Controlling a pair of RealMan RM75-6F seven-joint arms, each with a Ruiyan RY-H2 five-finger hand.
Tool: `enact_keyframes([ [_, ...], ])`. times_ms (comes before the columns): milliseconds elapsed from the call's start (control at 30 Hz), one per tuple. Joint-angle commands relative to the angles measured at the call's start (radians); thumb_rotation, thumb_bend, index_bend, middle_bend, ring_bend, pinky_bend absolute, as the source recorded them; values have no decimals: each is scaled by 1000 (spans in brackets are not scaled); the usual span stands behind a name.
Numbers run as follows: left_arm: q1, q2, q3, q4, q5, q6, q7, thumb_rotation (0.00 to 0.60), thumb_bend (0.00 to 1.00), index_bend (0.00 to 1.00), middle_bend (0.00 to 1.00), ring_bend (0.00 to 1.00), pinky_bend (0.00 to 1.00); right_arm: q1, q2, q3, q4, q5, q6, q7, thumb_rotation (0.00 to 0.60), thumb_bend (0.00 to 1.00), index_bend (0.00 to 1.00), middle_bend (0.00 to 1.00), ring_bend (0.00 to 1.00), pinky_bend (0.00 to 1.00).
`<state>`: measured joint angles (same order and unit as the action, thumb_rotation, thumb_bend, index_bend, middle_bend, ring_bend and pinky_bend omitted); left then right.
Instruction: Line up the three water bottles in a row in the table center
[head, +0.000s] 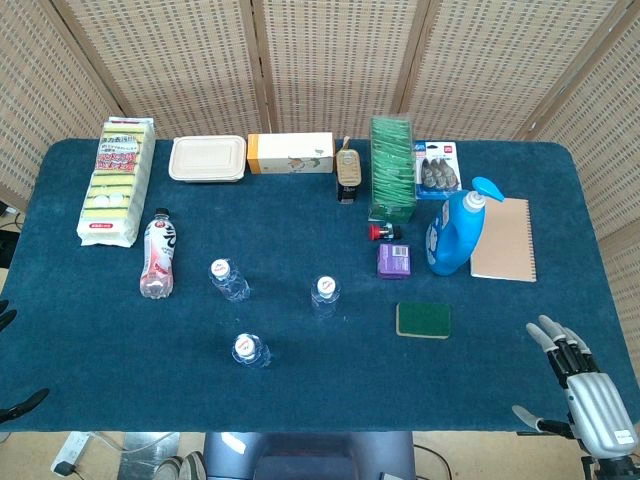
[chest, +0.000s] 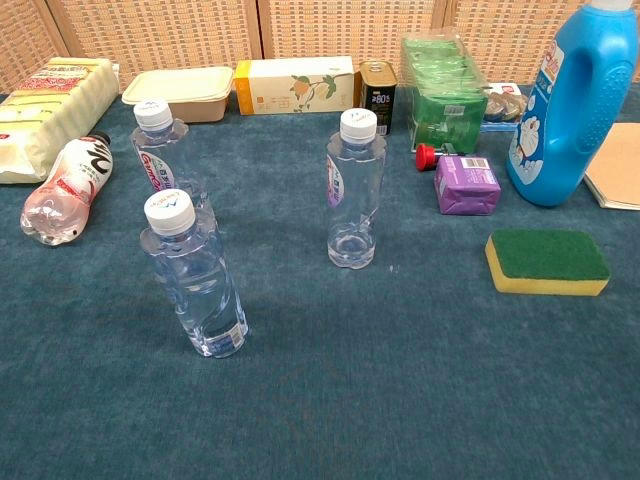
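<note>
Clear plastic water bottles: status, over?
Right hand open, idle. Left hand barely visible. Three clear plastic water bottles upright, scattered, unaligned. Nothing between them.

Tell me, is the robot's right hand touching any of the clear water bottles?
Apart. The head view shows the right hand at the table's near right corner, with bare blue cloth and a green sponge between it and the nearest water bottle.

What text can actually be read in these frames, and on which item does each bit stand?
"80" followed by a small mark: on the dark can.
Sponge pack: red label with print, too small to read.
Lying pink bottle: dark brush-style mark, not legible.
Blue detergent bottle: cartoon label, text unreadable.
Purple box: barcode and print, too small.
Water bottle labels: blurred.
</note>
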<state>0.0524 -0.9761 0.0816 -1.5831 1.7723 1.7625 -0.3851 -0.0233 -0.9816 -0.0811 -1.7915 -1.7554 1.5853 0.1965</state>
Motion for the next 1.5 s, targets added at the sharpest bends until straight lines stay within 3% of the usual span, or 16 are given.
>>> enact_keyframes([
  [33,-1,0,1,-1,1,-2,2,600,123,0,0,0,0,1,1,-1,1,-2,-2,3,600,0,35,0,0,0],
  [433,0,0,3,0,11,5,2,600,123,0,0,0,0,32,-21,4,44,-34,-7,82,600,0,35,0,0,4],
  [667,3,2,11,10,25,16,-13,600,123,0,0,0,0,110,-72,23,126,-51,-55,277,600,0,36,19,1,76],
  [800,5,4,13,13,33,25,-23,600,123,0,0,0,0,210,-104,29,184,-88,-130,476,600,0,35,34,20,110],
  [867,6,6,14,18,31,29,-36,600,122,0,0,0,0,295,-161,58,228,-89,-201,571,600,0,35,37,26,117],
  [1067,2,8,13,24,22,23,-48,600,122,0,0,0,0,380,-246,87,245,-84,-268,550,600,0,35,36,26,119],
  [1300,0,14,10,26,10,20,-67,600,122,0,0,0,0,485,-325,137,208,-26,-394,437,600,0,35,35,26,121],
  [1500,0,21,4,36,-10,24,-111,600,123,0,0,0,0,578,-408,201,232,85,-523,347,600,0,35,31,23,122],
])
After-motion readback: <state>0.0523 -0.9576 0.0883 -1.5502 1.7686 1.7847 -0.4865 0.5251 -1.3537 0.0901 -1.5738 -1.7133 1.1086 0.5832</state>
